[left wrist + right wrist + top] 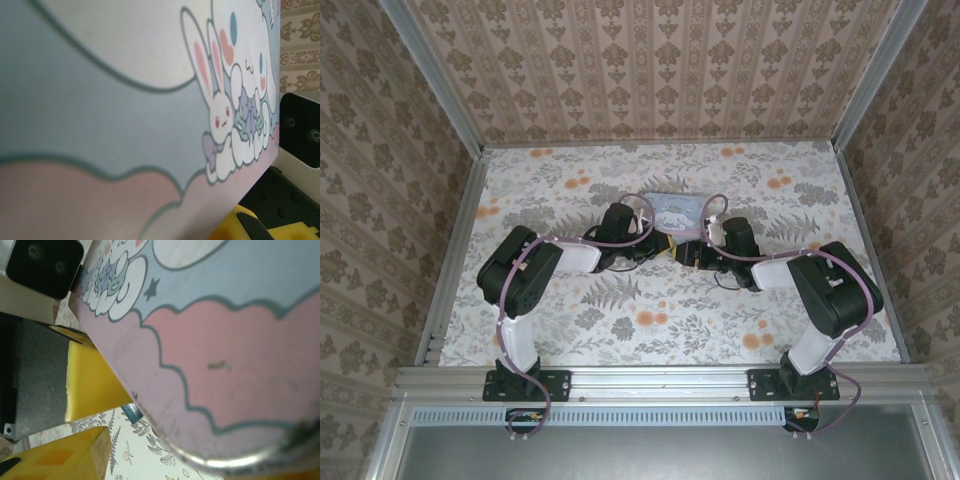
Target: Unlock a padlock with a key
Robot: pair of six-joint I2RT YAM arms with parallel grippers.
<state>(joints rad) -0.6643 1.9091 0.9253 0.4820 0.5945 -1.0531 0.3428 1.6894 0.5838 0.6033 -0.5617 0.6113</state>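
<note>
Both pads (95, 385) of the right claw (118, 415) should square up around the padlock (132, 412) before any squeeze, with the cartoon tin (672, 208) held steady. That claw stands part open, pads apart over the printed table (620, 330), gripping nothing. Just beside one pad a small teal bit, which I take for the padlock, peeks out at the tin's edge; the tin lies just far of both claws. Further left, the left claw (652, 246) is closed tight near the tin; whether it pinches the key I cannot tell
</note>
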